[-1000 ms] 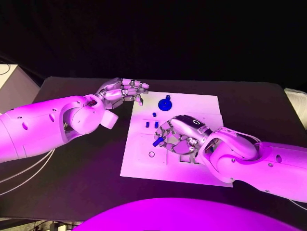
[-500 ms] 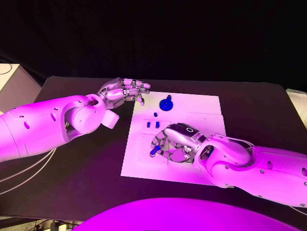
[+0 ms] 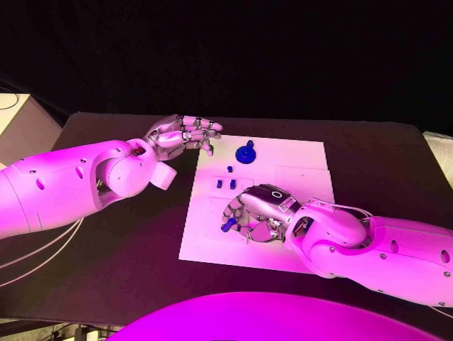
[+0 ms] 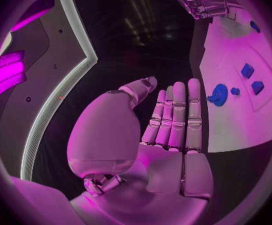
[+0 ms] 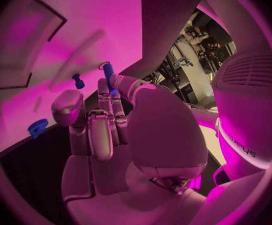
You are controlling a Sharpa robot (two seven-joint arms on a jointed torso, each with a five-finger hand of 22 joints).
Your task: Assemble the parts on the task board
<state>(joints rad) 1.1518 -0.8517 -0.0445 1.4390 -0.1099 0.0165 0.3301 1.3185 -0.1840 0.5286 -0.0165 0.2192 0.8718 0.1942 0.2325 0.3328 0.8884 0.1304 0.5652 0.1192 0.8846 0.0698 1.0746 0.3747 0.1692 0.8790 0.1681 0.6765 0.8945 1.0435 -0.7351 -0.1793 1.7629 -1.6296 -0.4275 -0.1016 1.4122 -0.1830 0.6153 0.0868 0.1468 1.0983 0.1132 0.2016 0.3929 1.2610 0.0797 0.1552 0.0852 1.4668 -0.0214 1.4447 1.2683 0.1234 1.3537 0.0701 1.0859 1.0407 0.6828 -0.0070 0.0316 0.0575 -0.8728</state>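
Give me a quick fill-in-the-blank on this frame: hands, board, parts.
1. The right hand holds a small blue peg over the ____ task board.
2. The left hand holds ____.
3. The round blue part lies on the board near its ____ edge.
4. The left hand hangs over the ____ table, beside the board.

Missing words: white; nothing; far; black

Task board (image 3: 298, 160) mid-table, left hand (image 3: 185, 133) beside its far-left corner, right hand (image 3: 255, 212) over its near part
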